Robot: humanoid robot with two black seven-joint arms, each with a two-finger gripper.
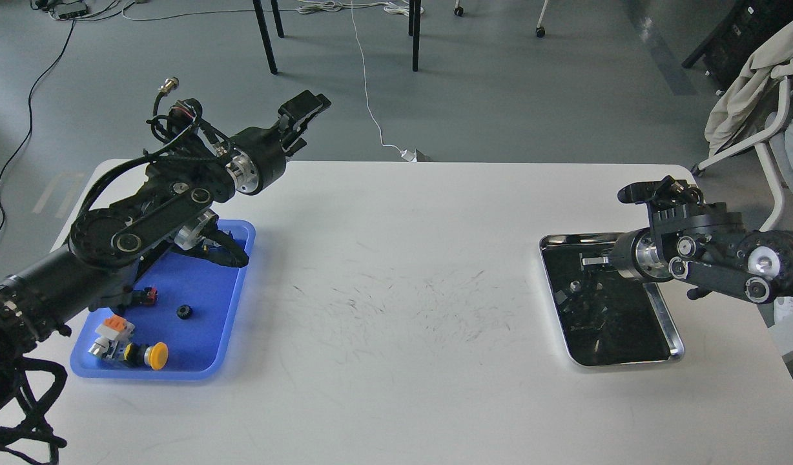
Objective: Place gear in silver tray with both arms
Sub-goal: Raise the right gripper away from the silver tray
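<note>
- Nearest the camera, the thick base of the left arm (41, 303) is seen entering from the lower left, above the near end of the blue tray (232, 323).
- In that blue tray several parts are laid out: a yellow push button (155, 354), an orange and white block (114, 328), a small red and black piece (146, 296), and a small black ring (184, 311).
- The gear is taken to be at the silver tray, where the right gripper is setting it down.
- Across a bare, scuffed stretch of the white table (396, 271), the silver tray (675, 342) is set at the right; only dark reflections are made out on its bottom, and no gear can be told there.
- The right gripper (587, 261) is held low over the silver tray; it is seen end-on and dark, so whether it is spread or pressed together cannot be told.
- Farthest off, the left gripper (304, 113) is raised beyond the table's far edge, its fingers appearing slightly parted and holding nothing.
- The task is judged nearly done: only letting go and drawing back are left.
</note>
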